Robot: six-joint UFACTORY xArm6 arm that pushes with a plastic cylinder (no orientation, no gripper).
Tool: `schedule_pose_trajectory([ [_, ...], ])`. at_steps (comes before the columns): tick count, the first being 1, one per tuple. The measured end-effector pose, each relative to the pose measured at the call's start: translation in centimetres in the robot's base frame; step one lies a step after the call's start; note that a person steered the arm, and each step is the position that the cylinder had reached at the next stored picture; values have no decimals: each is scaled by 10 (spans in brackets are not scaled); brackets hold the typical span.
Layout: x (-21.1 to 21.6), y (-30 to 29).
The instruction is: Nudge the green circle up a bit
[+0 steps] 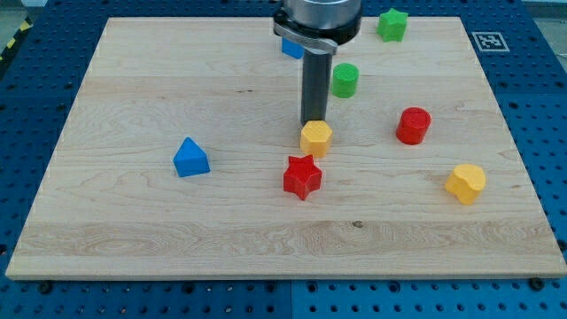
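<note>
- The blue triangle (190,159) lay far to the view's left, and the red star (302,176) sat low in the middle.
- My tip (313,121) touched the yellow hexagon's (316,138) top edge; no claw existed, only a bare rod.
- The green circle (345,80) stood just upper-right, untouched.
- Approach step, I judged: next I had to get below it and push upward.

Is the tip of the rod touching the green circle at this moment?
No, my tip sits at the yellow hexagon, while the green circle stands apart toward the view's upper right.
</note>
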State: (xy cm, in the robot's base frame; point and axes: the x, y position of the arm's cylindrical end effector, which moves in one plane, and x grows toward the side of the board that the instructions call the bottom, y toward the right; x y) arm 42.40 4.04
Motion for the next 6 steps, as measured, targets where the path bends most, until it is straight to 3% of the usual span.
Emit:
schedule_pose_trajectory([
  [1,0,8],
  [3,-52,27],
  [6,-58,165],
])
